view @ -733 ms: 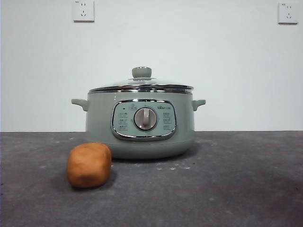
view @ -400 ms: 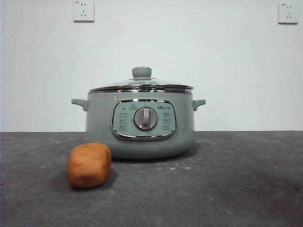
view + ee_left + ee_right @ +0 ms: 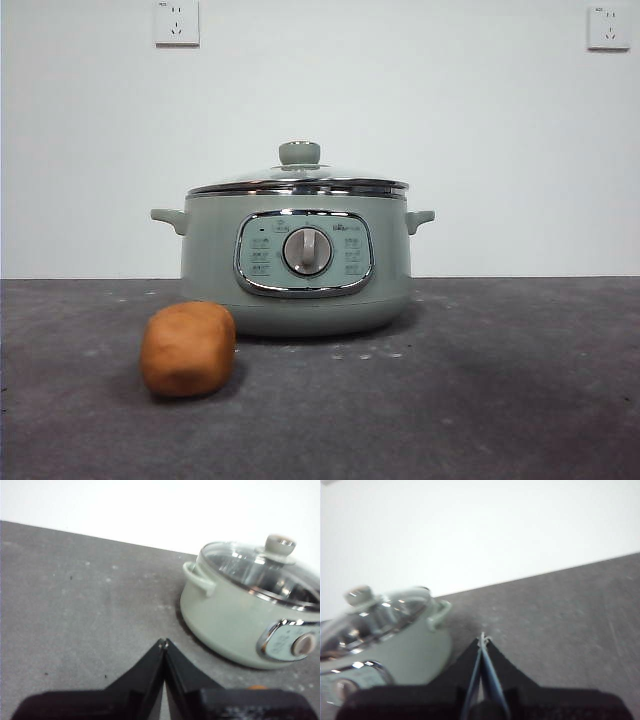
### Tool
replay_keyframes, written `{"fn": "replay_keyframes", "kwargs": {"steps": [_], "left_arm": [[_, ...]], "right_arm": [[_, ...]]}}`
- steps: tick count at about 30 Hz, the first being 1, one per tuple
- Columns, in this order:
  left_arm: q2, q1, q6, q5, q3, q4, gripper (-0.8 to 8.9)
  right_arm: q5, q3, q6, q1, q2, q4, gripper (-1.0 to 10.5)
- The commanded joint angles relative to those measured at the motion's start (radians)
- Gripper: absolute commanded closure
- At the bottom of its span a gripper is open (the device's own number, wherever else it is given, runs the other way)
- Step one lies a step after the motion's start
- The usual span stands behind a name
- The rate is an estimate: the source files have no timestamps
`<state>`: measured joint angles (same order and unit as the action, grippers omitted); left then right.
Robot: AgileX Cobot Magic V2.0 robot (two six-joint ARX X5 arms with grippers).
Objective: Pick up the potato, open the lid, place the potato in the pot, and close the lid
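Note:
The orange-brown potato [image 3: 188,348] lies on the dark table in front of the pot's left side. The sage-green pot [image 3: 297,262] stands in the middle with the glass lid [image 3: 298,178] shut on it. The pot [image 3: 235,620] and lid [image 3: 262,570] show in the left wrist view, and a sliver of the potato [image 3: 258,687] shows behind the gripper body. The right wrist view shows the pot [image 3: 395,650] and lid [image 3: 372,615]. My left gripper [image 3: 163,642] and right gripper [image 3: 482,638] are both shut and empty, held back from the pot. Neither shows in the front view.
The dark grey table [image 3: 480,400] stretches around the pot. A white wall with two sockets [image 3: 176,22] [image 3: 608,27] stands behind.

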<state>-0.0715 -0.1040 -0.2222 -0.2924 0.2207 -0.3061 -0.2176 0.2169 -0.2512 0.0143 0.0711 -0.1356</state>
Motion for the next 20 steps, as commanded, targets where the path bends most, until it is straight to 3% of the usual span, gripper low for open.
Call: {"fn": "replay_keyframes", "kwargs": {"steps": [1, 6, 12, 20], "left_arm": [[-0.027, -0.002, -0.009, -0.008, 0.08, -0.047, 8.2], [-0.101, -0.002, 0.008, -0.085, 0.233, -0.135, 8.2], [-0.216, -0.002, 0.074, -0.162, 0.436, -0.29, 8.19], [-0.356, 0.001, 0.184, -0.164, 0.702, -0.514, 8.19]], "right_arm": [[-0.033, 0.082, -0.017, -0.001, 0.048, -0.048, 9.6], [-0.103, 0.271, 0.05, -0.001, 0.171, -0.236, 9.6], [-0.113, 0.529, 0.143, -0.001, 0.335, -0.497, 9.6], [-0.188, 0.803, 0.241, -0.001, 0.504, -0.763, 9.6]]}}
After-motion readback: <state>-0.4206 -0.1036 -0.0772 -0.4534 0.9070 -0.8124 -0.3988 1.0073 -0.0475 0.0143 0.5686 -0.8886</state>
